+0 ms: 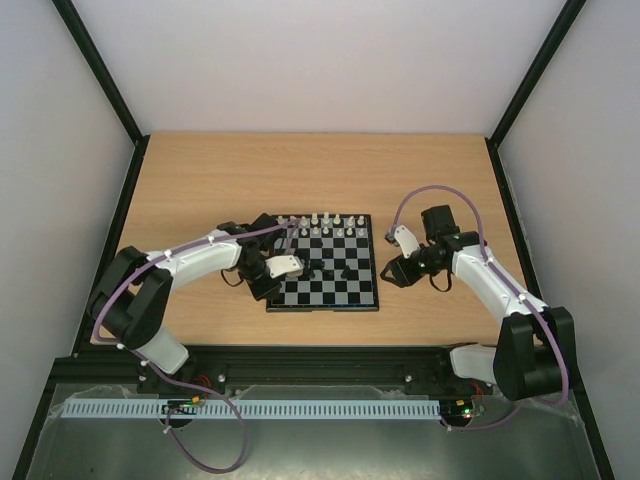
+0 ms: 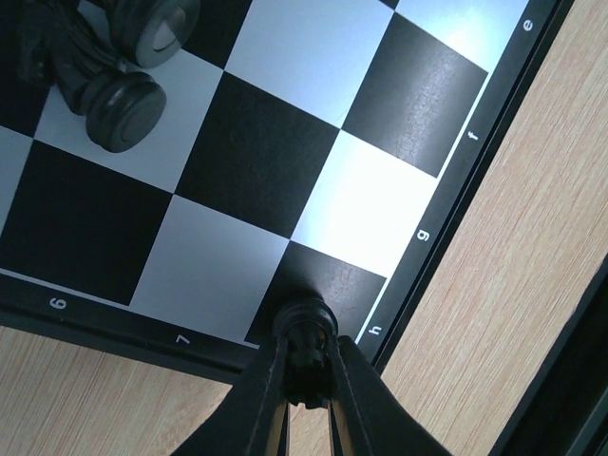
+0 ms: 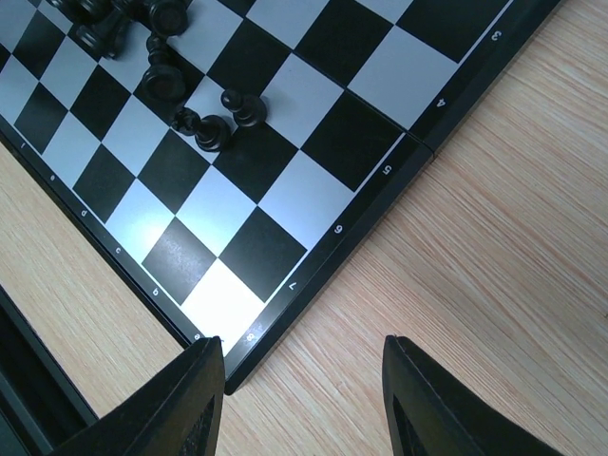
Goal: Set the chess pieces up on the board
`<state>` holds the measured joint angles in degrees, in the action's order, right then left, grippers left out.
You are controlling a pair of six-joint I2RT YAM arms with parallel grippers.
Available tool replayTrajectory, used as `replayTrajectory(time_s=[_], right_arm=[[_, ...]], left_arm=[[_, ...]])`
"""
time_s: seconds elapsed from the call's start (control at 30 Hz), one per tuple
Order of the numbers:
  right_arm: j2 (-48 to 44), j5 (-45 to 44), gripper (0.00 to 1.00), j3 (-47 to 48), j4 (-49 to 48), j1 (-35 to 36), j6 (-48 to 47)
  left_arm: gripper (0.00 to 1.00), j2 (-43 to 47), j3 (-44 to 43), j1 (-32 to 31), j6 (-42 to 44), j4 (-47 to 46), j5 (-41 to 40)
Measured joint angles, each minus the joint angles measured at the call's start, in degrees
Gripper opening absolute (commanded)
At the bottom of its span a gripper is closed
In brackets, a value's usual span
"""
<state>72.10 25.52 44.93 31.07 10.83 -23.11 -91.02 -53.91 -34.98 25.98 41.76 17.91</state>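
The checkered board point(image 1: 345, 292) has white pieces point(image 1: 330, 222) lining its top edge and black pieces point(image 1: 328, 270) lying mid-board. The left hand point(image 2: 306, 366) pinches a black piece point(image 2: 304, 321); the right hand point(image 3: 302, 347) gapes.

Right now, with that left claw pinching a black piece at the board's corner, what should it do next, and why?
Probably set it down and let go. The left gripper is shut on a black piece at the board's dark corner square, while other black pieces lie jumbled mid-board, waiting.

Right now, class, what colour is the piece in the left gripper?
Black piece; left wrist view shows it best.
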Motion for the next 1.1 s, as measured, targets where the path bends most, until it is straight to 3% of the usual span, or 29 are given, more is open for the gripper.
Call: replayTrajectory(time_s=[0.23,0.9,1.1], right_arm=[[0.0,0.0,0.47,-1.0,-0.4,0.0,0.0],[0.0,0.0,0.5,-1.1,-0.5,0.0,0.0],[1.9,1.1,0.5,2.5,0.4,0.0,0.0]], left_arm=[[0.1,-1.1,-0.5,-0.9,0.0,-0.1,0.1],[0.38,-1.4,-0.8,-1.4,0.8,0.1,-0.6],[0.42,4.0,-0.5,-0.7,3.9,2.2,-0.9]])
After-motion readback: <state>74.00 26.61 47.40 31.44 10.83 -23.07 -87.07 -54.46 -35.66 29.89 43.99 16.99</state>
